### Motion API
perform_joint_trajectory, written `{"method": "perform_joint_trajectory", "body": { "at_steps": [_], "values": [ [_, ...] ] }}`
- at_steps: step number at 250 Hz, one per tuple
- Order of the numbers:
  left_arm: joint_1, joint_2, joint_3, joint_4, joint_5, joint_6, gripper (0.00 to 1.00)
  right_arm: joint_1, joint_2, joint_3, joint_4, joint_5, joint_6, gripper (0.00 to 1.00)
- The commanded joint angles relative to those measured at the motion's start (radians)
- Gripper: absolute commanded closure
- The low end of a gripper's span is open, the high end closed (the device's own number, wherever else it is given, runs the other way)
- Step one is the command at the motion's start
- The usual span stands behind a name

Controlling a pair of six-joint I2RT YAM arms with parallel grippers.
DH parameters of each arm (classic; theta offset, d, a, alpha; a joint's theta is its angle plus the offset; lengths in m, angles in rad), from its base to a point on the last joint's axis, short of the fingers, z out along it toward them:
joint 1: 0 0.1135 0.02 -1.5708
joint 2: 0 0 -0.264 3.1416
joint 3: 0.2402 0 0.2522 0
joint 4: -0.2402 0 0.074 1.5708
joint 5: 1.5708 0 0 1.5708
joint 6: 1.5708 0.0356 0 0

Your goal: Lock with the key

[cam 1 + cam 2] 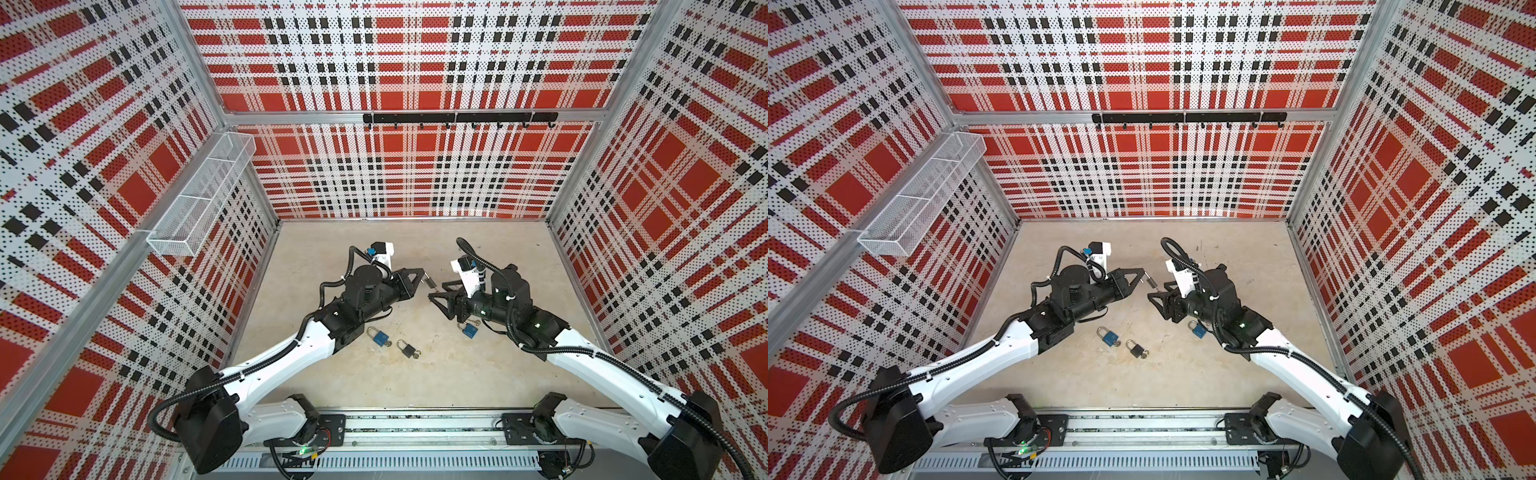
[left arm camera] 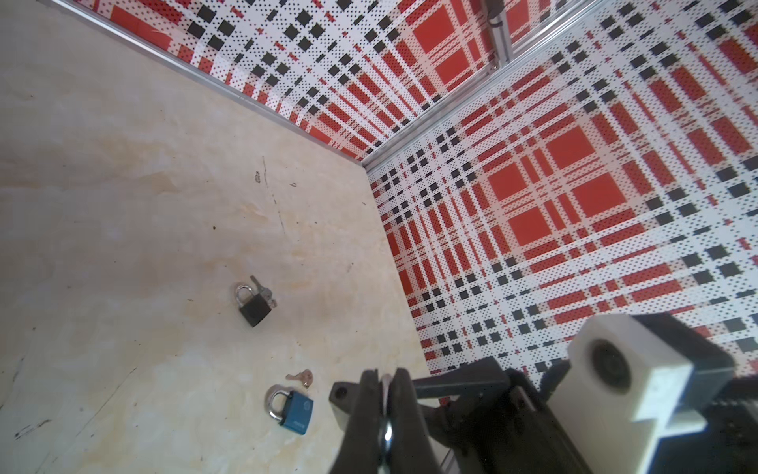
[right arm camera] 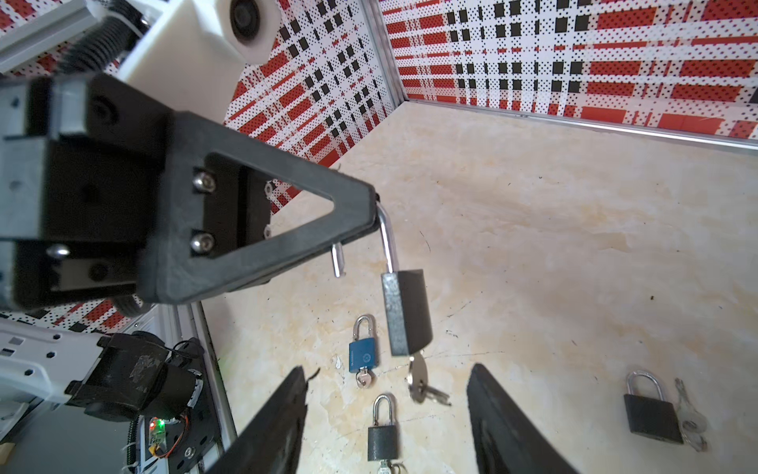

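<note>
L gripper (image 1: 423, 274) pinched tight on silver shackle (image 3: 387, 242) of dark grey metal padlock (image 3: 406, 312); lock dangles mid-air, shackle popped open. Small silver key (image 3: 418, 379) sticks from lock's underside. R gripper (image 3: 388, 369) spread, holding nothing; key just ahead, btwn fingers, no contact.

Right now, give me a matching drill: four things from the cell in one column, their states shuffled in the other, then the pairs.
Things
1. left tool
2. right tool
3. open-shackle padlock
4. blue padlock beside the black padlock

States
a. lying on the floor
b. open, holding nothing
c. shut on a shackle
d. hanging off the floor, key in its underside

Pairs: 1-c, 2-b, 3-d, 4-a
</note>
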Motion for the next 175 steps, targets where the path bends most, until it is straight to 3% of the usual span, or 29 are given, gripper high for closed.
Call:
{"method": "perform_joint_trajectory", "body": {
  "at_steps": [1, 53, 107, 175],
  "values": [
    [-0.009, -0.029, 0.045, 0.042, -0.026, -0.033, 1.0, -0.001, 0.009, 0.013, 0.111, -0.017, -0.036, 0.39],
    [-0.019, -0.031, 0.057, 0.041, -0.026, -0.043, 1.0, -0.002, 0.032, 0.046, 0.105, -0.003, -0.07, 0.5],
    [-0.023, -0.031, 0.065, 0.041, -0.025, -0.049, 1.0, -0.001, 0.037, 0.056, 0.113, 0.061, -0.096, 0.52],
    [-0.024, -0.028, 0.072, 0.04, -0.02, -0.052, 1.0, -0.002, 0.056, 0.072, 0.132, 0.059, -0.108, 0.64]
  ]
}}
